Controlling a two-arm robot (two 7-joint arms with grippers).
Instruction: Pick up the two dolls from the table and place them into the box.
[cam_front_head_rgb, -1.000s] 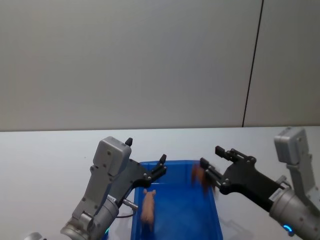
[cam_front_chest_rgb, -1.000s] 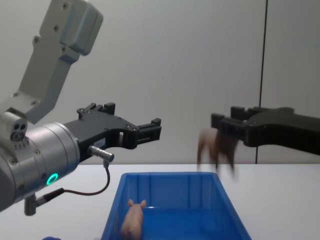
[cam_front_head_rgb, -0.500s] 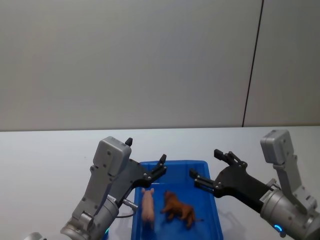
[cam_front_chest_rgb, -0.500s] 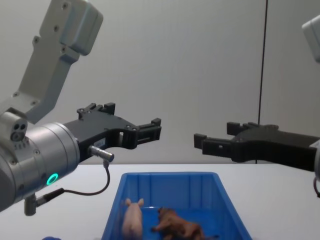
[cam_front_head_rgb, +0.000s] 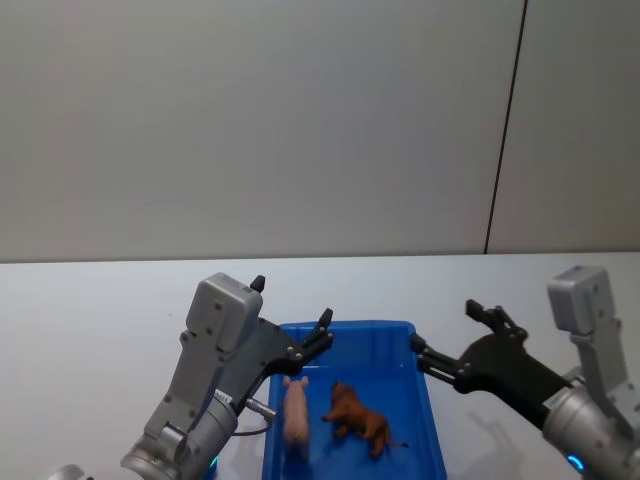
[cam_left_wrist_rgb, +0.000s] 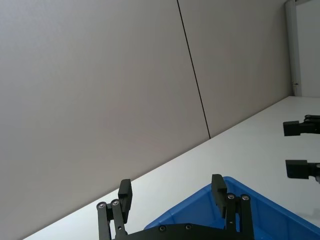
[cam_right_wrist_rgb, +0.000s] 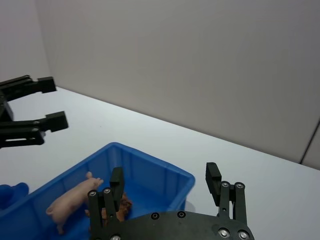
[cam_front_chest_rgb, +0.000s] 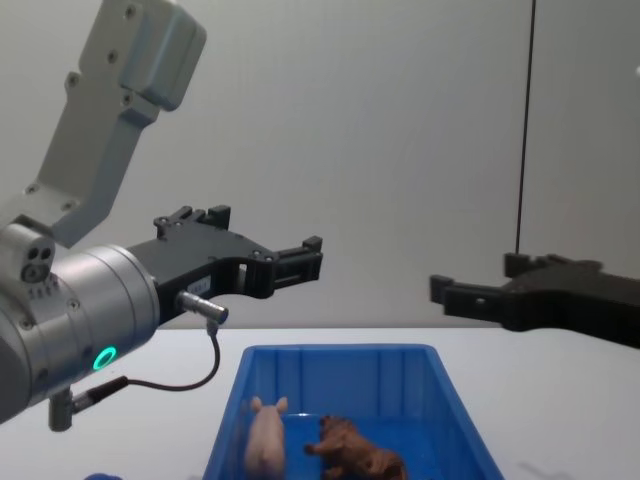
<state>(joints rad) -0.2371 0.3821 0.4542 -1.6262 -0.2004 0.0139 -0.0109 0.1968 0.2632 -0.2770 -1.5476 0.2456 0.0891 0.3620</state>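
Pig (cam_front_head_rgb: 296, 415) and lion (cam_front_head_rgb: 358, 420) lying side by side in box (cam_front_head_rgb: 345, 327). Left gripper (cam_front_head_rgb: 292, 302) and right gripper (cam_front_head_rgb: 445, 326) both spread wide, empty, raised either side.

Soft, even light from above keeps the wall (cam_front_head_rgb: 250, 120) and white table (cam_front_head_rgb: 80, 330) bright; faint grey shadows lie on the table right of the blue box (cam_front_head_rgb: 360, 326); its floor is evenly lit.

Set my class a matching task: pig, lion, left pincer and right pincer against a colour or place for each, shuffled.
Column one:
1 pig
2 lion
3 left pincer
4 right pincer

Column two:
A open, at the right side of the box
B pale pink
C brown
D open, at the left side of the box

Pairs: 1-B, 2-C, 3-D, 4-A.
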